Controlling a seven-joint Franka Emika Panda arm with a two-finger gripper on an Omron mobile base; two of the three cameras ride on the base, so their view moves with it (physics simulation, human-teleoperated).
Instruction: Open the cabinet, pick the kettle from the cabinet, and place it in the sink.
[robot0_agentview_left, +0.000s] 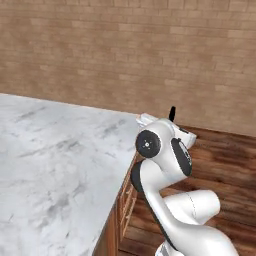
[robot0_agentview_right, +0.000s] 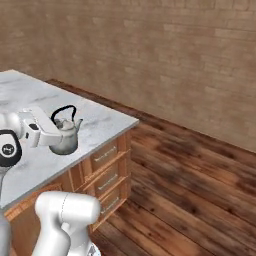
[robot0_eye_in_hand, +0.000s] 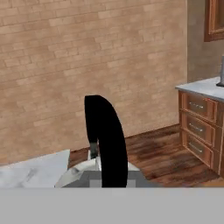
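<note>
- In the right base view we see the small silvery rounded kettle (robot0_agentview_right: 65, 139) with its thin black arched handle, in front of the white grey-veined marble countertop (robot0_agentview_right: 100, 120).
- The white arm's two-finger gripper (robot0_agentview_right: 56, 136) reaches in from the left and meets the kettle's left side; the kettle is held up in the air, clear of the marble.
- The jaws look drawn in narrow, closed on the kettle; the fingertips themselves are hidden against its body.
- In the hand view the kettle's black arched handle (robot0_eye_in_hand: 105, 140) rises straight up the middle, with the silvery rounded top (robot0_eye_in_hand: 83, 173) low beneath it and a strip of the marble counter (robot0_eye_in_hand: 30, 173) to the left.
- In the left base view the marble countertop (robot0_agentview_left: 55, 165) spreads across the left, the white arm (robot0_agentview_left: 170, 200) with dark joints stands at its right edge, and a thin black tip (robot0_agentview_left: 172, 113) pokes up behind the arm's upper joint, probably the kettle's handle.
- Below the counter edge we see reddish-brown wooden drawers with silver bar pulls (robot0_agentview_right: 106, 175), stacked on the side facing the dark wooden plank floor (robot0_agentview_right: 190, 190).
- A tan brick wall (robot0_agentview_right: 175, 60) runs along the far side of the room.
- In the hand view a second run of reddish-brown wooden drawers (robot0_eye_in_hand: 199, 131) under a pale counter stands far to the right, with the corner of a reddish-brown wooden wall cabinet (robot0_eye_in_hand: 215, 19) above it.
</note>
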